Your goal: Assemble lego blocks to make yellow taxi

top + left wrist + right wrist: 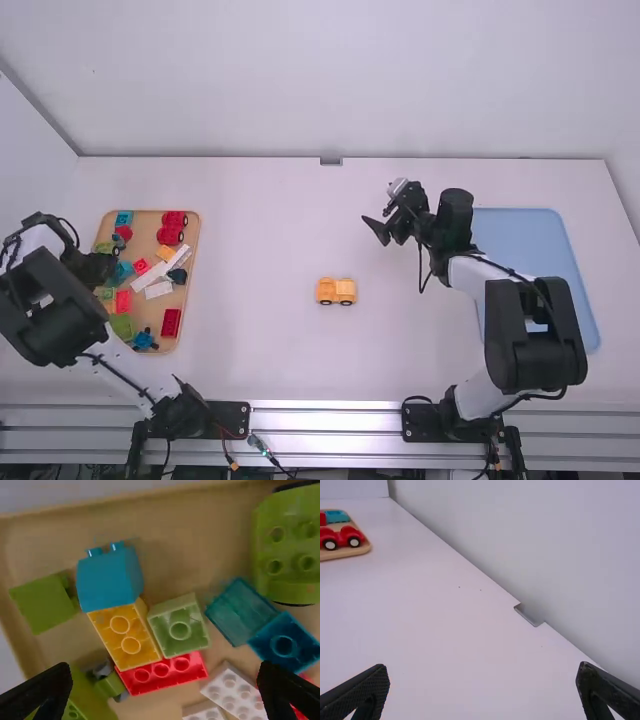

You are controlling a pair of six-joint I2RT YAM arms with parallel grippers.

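A yellow-orange toy car [336, 291] with dark wheels stands on the table's middle. My left gripper [106, 270] is over the wooden tray's left side, near its blocks. Between the open fingers of the left gripper [166, 670], the left wrist view has a yellow block [120, 632] touching a blue block [107, 580], a pale green block [180, 627] and a red block [162, 672]. A second yellow-orange block [166, 254] lies on the tray in the high view. Over the table right of the car, my right gripper [377, 224] is open; the right gripper [482, 671] holds nothing.
The wooden tray [150, 217] at the left also carries a red car [170, 236], white bricks [158, 290] and several loose green, teal and red blocks. A blue tray [530, 235] lies at the right, partly beneath the right arm. A wall borders the table's far edge.
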